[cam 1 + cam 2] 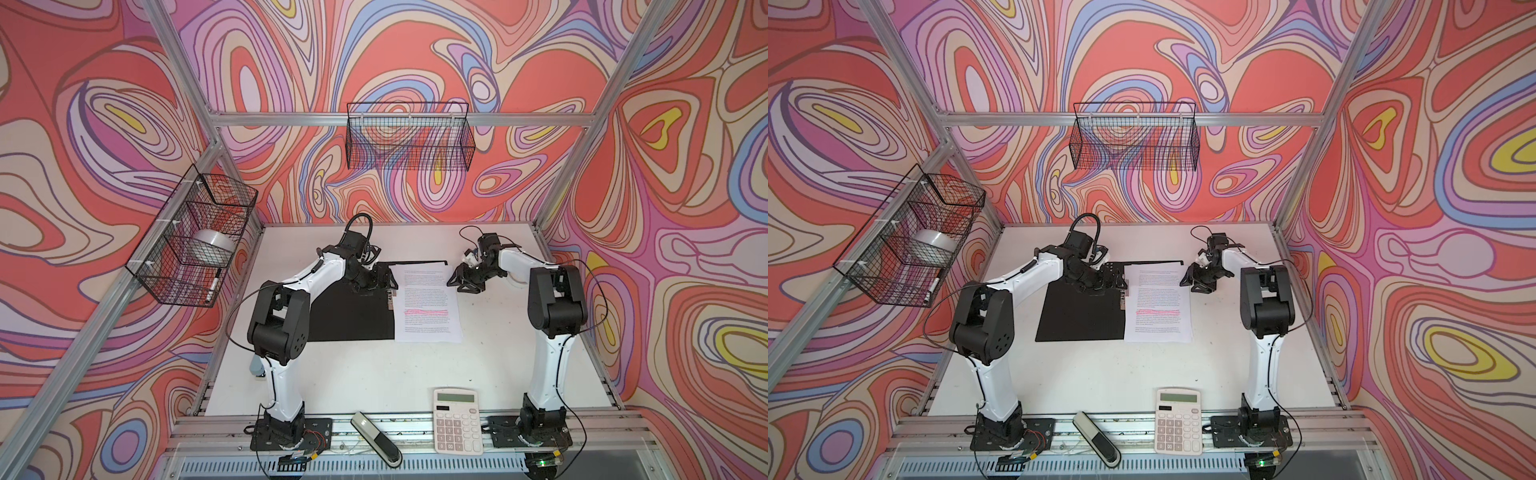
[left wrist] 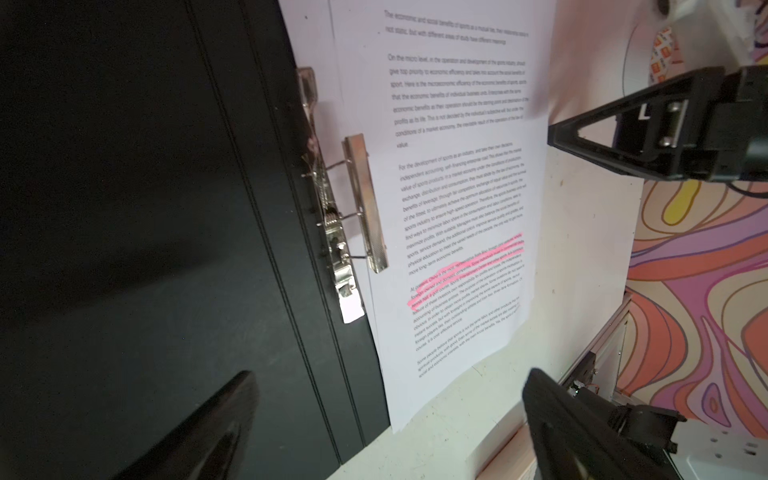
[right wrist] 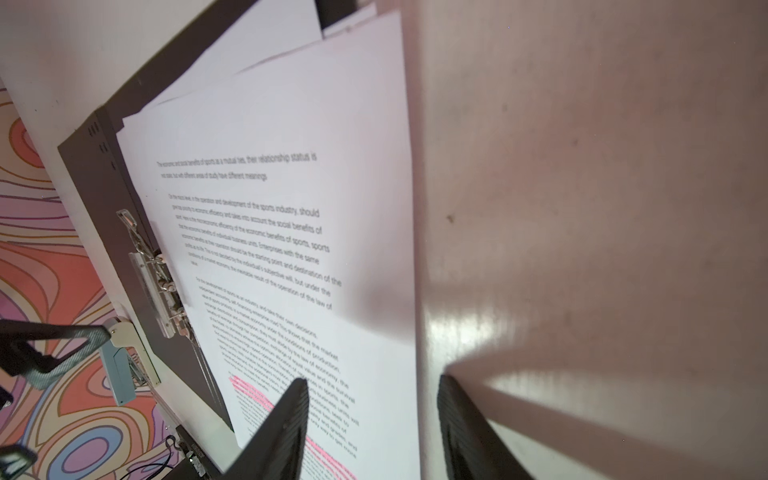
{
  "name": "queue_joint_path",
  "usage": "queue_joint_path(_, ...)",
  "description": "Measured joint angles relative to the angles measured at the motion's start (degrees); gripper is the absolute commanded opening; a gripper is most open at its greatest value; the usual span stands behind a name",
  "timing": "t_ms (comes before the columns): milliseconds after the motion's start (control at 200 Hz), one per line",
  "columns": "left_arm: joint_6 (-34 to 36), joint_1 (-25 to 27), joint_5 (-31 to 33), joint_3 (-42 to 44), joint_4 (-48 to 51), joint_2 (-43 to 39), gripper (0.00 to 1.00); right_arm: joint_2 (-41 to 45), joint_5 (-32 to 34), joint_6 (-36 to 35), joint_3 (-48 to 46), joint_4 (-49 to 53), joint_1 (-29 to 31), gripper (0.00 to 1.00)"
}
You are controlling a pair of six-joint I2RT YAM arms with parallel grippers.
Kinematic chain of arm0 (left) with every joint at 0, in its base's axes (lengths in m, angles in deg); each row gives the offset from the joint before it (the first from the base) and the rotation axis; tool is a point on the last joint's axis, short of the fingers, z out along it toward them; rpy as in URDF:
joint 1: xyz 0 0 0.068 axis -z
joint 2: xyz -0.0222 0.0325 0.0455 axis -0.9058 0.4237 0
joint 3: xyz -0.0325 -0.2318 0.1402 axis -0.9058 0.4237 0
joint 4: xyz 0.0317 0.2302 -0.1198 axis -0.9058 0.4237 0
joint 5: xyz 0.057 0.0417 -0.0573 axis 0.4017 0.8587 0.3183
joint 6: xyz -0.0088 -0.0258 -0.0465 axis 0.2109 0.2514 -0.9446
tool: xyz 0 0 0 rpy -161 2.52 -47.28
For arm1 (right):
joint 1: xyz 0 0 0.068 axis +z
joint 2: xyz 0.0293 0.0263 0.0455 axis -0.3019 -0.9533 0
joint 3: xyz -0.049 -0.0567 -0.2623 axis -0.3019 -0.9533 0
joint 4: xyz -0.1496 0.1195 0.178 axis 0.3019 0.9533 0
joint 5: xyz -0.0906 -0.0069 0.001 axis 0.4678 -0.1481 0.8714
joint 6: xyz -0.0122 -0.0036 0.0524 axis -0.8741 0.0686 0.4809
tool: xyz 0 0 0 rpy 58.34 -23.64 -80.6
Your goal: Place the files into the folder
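Note:
The folder lies open on the table with its black inside up, in both top views. The files, white sheets of dense text with pink highlighted lines, lie on its right half next to the metal spine clip. The clip's bar reaches over their left margin. My left gripper hovers open above the spine near the far end of the files. My right gripper is open at the right edge of the files, one finger over the paper and one over the table.
A white calculator and a black and silver stapler lie at the table's front edge. A wire basket with a tape roll hangs on the left wall. Another wire basket hangs on the back wall.

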Motion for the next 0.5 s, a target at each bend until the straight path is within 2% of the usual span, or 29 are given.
queue_joint_path(195,-1.2,-0.1,-0.1,-2.3,-0.5,4.6,1.00,-1.1,-1.5,-0.6,1.0,0.2,0.0,0.49)
queue_joint_path(501,-2.4,-0.1,-1.2,-5.6,-1.4,7.4,1.00,-2.2,-2.6,-0.9,2.3,0.6,0.0,0.41)
